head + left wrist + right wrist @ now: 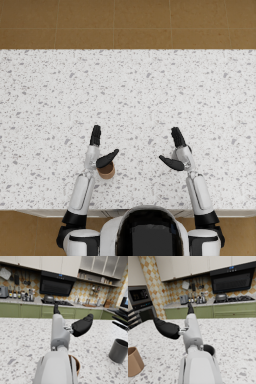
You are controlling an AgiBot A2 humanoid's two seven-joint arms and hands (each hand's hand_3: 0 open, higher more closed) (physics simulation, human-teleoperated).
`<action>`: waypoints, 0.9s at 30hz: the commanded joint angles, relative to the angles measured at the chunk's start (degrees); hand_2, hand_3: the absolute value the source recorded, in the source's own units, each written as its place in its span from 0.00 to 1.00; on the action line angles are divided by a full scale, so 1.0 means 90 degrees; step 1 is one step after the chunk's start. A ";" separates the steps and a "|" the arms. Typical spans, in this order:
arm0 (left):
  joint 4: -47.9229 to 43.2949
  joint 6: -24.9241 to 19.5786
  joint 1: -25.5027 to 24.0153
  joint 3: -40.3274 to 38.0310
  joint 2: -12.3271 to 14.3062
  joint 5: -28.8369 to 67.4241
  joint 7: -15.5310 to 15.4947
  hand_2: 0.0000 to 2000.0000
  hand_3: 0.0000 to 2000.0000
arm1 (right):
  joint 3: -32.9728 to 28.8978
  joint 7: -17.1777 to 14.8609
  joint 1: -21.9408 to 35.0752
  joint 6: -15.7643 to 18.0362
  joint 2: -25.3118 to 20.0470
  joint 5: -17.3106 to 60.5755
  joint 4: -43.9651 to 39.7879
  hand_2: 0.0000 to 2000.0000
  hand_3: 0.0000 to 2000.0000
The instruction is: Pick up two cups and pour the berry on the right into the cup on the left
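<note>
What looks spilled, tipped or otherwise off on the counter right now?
Nothing stands out. The brown cup and the dark grey cup both stand upright on the speckled white counter, with no spill visible. The left hand and right hand hover open, holding nothing.

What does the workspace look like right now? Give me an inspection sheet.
Surface: speckled white counter.
Job's things: brown cup under the left hand; dark grey cup under the right hand, hidden in the head view. Berry cannot be seen.
Clutter: nothing seen.
Hands: left hand open, holding nothing; right hand open, holding nothing.
Cables: nothing seen.
Surroundings: green cabinets, stove, range hood, tiled wall.
</note>
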 commanded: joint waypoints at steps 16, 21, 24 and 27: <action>-0.0004 -0.0182 -0.0034 0.0051 0.0000 0.0000 -0.0181 0.00 0.00 | 0.0147 0.0182 -0.0027 -0.0180 -0.0003 0.0000 0.0037 0.00 0.00; -0.0377 -0.0555 -0.0666 -0.0198 -0.0208 0.0594 -0.0554 0.00 0.00 | -0.0515 0.0555 -0.0577 -0.0549 0.0129 0.0595 0.0401 0.00 0.00; -0.0423 -0.0610 -0.0713 -0.0355 -0.0169 0.1194 -0.0609 0.00 0.00 | -0.0795 0.0611 -0.0651 -0.0603 0.0095 0.1194 0.0348 0.00 0.00; -0.0490 -0.0630 -0.0952 -0.0484 -0.0219 0.1740 -0.0629 0.00 0.00 | -0.1160 0.0631 -0.0914 -0.0623 0.0106 0.1795 0.0384 0.00 0.00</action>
